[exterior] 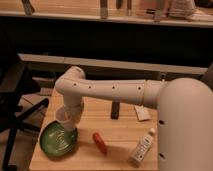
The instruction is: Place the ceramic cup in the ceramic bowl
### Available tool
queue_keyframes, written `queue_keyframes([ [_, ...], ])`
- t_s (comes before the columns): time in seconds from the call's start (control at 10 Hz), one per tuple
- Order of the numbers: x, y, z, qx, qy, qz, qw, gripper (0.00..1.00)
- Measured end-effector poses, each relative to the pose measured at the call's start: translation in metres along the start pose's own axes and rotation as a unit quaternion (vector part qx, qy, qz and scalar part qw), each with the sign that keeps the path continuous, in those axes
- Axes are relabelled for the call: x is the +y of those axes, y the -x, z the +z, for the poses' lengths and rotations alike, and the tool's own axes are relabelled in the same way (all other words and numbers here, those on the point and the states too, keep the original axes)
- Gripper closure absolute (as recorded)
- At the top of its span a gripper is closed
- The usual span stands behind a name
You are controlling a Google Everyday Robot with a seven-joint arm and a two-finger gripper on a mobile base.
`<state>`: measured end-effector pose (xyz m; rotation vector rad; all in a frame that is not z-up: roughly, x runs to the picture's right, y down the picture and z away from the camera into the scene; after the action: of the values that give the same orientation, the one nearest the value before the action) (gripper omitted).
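The ceramic bowl (56, 141), green and glossy, sits at the front left corner of the wooden table (122, 132). The arm reaches in from the right, bends at an elbow and points down over the bowl's far rim. My gripper (66, 121) is at the arm's lower end, right above that rim. The ceramic cup (63, 120), cream-white and tapering downward, shows at the gripper, over the bowl's far edge. I cannot tell whether the cup hangs above the bowl or touches it.
A small red-orange oblong thing (99, 142) lies just right of the bowl. A white labelled squeeze bottle (142, 147) lies at the front right. A dark upright block (115, 110) and a pale flat packet (142, 114) sit farther back. A black office chair (15, 110) stands left of the table.
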<state>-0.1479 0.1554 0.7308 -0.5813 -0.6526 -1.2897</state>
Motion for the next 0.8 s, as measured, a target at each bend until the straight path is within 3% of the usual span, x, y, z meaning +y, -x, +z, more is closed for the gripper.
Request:
queue_keyframes([
  [0.6,-0.0025,0.0032,-0.0011,-0.001,0.005,-0.007,1.0000,1.00],
  [0.8,-0.0030,0.0038,-0.0012,-0.002,0.006,-0.007,1.0000,0.94],
])
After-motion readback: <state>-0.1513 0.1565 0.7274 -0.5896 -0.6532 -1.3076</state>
